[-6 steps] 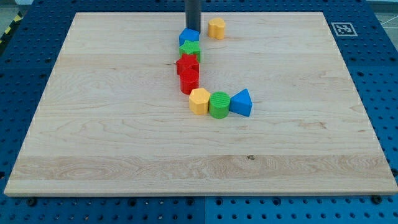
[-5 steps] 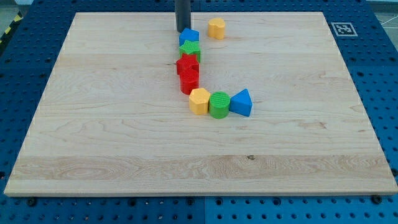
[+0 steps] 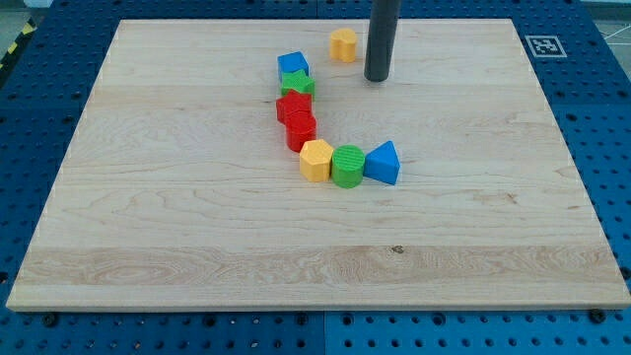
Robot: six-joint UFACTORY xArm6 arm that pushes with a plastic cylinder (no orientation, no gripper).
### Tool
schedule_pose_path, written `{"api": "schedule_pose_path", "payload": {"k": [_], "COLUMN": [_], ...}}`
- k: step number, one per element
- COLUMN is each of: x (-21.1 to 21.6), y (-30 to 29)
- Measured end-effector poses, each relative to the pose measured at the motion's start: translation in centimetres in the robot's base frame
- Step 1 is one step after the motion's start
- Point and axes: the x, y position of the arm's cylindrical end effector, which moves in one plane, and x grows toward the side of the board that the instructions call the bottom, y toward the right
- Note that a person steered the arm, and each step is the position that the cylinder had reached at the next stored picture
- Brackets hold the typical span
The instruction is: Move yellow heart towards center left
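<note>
Eight blocks on board: seven in a curved chain, one apart near the view's top.
Yellow heart (image 3: 343, 44): near the board's top edge, just to the view's left of my tip and slightly above it; not touching it, and apart from the chain.
My tip (image 3: 378, 78): end of a straight dark rod, resting on bare wood to the view's right of the heart; no pincer fitted, so nothing spreads, closes or pinches.
Key relation: the heart lies up and to the view's left of my tip, so my tip is already on the side away from the goal; a push toward the view's left and downward looks feasible, in my judgement, once my tip lines up behind the block.
Long axis: heart too small to make out any.
Blue block (image 3: 293, 66): further to the view's left of my tip, head of the chain, roughly in the heart's likely path.
Green star (image 3: 298, 86): left of my tip, just below the blue block.
Red blocks (image 3: 296, 107), (image 3: 302, 128): left of and below my tip, touching.
Yellow block (image 3: 315, 159): below my tip, leftward.
Green cylinder (image 3: 347, 164): below my tip.
Blue triangle (image 3: 383, 162): almost straight below my tip.
Board (image 3: 148, 227): pale wood.
Risk, judged: the chain's upper end may be clipped.
</note>
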Motion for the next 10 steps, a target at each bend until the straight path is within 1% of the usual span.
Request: {"api": "schedule_pose_path", "payload": {"k": [1, 2, 4, 10], "x": [-4.1, -5.2, -5.5, -5.5], "y": [1.0, 0.6, -2.2, -16.7]}}
